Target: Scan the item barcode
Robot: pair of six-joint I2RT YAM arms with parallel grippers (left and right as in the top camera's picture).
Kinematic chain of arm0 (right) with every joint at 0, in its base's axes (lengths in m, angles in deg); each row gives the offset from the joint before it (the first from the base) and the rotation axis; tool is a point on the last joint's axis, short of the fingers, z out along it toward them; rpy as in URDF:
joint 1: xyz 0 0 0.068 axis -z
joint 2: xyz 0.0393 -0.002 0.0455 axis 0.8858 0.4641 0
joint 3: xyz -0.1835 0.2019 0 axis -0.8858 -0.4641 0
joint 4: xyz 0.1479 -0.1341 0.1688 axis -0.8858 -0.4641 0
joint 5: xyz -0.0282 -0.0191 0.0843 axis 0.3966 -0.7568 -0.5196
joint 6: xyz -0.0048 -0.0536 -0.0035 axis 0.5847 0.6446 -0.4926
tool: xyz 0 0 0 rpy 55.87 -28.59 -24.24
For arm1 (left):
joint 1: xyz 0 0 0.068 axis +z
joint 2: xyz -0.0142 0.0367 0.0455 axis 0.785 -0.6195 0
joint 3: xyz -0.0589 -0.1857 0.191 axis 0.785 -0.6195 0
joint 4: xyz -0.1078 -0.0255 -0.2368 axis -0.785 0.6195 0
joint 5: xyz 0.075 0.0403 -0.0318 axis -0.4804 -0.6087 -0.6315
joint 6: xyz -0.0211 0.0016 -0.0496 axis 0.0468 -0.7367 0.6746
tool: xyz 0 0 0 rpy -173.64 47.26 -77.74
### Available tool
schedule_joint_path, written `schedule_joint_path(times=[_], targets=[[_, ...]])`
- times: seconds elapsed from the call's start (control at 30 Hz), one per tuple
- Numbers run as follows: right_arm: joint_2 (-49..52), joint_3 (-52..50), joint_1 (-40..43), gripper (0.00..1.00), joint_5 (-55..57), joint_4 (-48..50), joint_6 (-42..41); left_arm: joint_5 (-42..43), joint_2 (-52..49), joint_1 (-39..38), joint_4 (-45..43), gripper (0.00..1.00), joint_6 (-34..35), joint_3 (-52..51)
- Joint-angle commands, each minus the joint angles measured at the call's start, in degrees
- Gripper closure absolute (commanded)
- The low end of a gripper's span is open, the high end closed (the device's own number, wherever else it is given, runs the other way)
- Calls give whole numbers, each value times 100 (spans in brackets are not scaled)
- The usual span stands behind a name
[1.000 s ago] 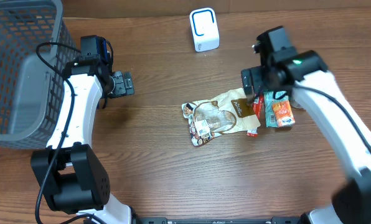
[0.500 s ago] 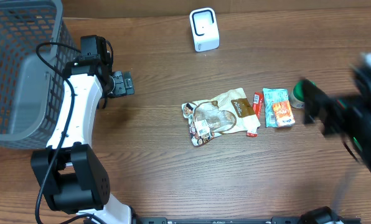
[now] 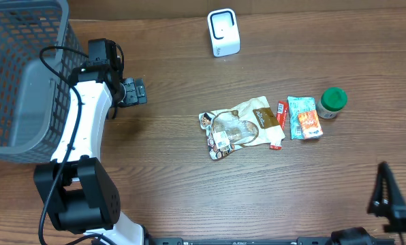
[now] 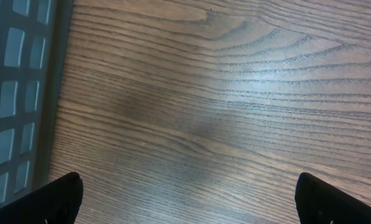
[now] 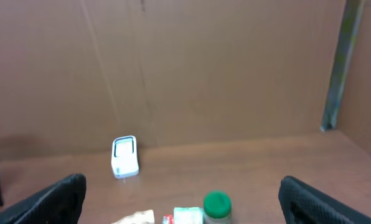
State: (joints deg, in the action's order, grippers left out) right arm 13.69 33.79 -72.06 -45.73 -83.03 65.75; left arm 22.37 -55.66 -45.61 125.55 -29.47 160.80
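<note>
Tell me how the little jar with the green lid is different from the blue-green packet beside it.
The green-lidded jar is round and stands upright; the teal snack packet is a flat rectangle lying down. The jar's top is plain green; the packet is teal with orange print. From above, the jar covers less table than the packet. Both sit on the wooden table, untouched.

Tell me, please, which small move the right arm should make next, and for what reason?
Probably lower the open right gripper toward the small green-lidded jar: the gripper holds nothing, the jar stands untouched nearest that arm's side, and no item is near the white box-shaped scanner yet.
</note>
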Motion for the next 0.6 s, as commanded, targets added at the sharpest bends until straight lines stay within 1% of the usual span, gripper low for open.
schedule_joint_path(times=[0.0,0.07,0.23,0.3,0.4,0.57], targets=[[-627,-1182,190,0,-350,914,15,-52,136,13,-9,0,17,96],[-876,-1880,238,0,-518,1847,15,-50,136,13,-7,0,17,96],[-1174,-3659,240,0,-960,4710,-17,-50,136,13,-7,1,17,96],[-1246,-4253,240,0,-1119,5595,-31,-52,136,13,-7,1,17,96],[-1355,-4909,245,0,-1224,6260,-48,-50,136,13,-7,0,17,96],[-1353,-5427,245,0,-1215,6159,-44,-50,136,13,-7,0,17,96]])
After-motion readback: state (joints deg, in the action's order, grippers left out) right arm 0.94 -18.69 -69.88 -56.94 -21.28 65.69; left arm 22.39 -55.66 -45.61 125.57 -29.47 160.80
